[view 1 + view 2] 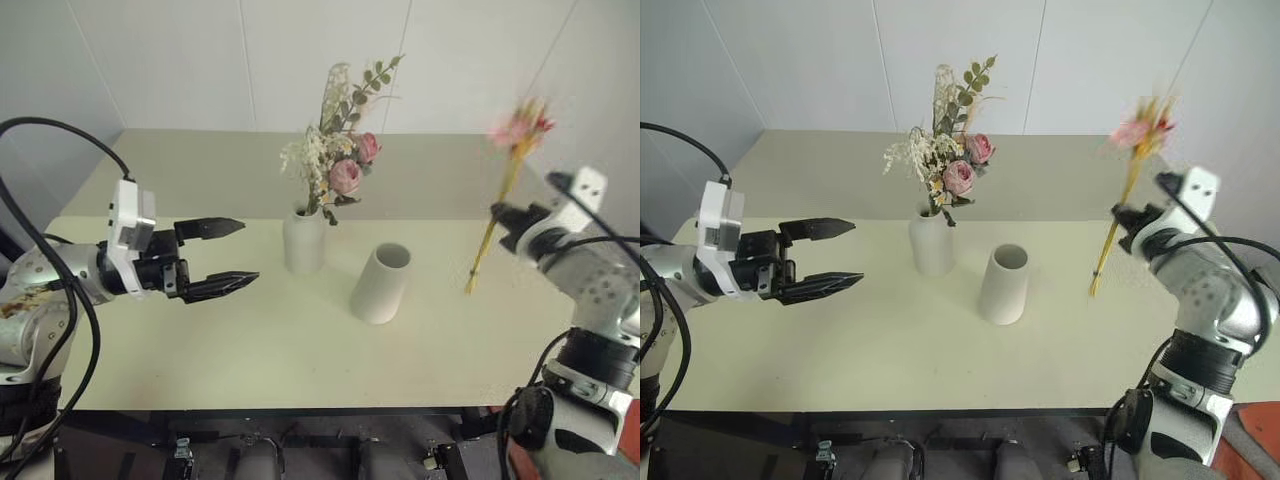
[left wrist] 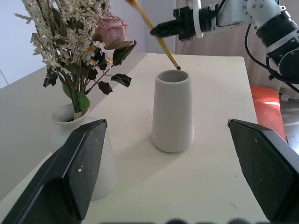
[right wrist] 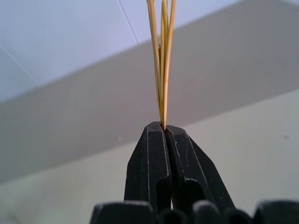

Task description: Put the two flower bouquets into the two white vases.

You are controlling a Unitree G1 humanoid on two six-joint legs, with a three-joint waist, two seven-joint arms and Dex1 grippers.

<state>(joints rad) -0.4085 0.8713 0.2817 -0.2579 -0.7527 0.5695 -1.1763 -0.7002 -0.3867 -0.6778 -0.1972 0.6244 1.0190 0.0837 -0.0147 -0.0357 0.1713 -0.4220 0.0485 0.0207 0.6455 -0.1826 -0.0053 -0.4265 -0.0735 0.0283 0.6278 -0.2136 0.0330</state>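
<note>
The rose bunch [image 1: 335, 150] already stands in the narrow-necked vase [image 1: 304, 241] on the bench [image 1: 200, 330], so half the job looks done. The right hand [image 1: 497, 213] is clamped on the straw bundle [image 1: 505, 180] partway up its stems, holding it nearly upright above the bench, well right of the empty wide vase [image 1: 380, 284], probably so the stem ends can go in first. The left hand [image 1: 240, 254] hovers with fingers spread, holding nothing, facing both vases.
</note>
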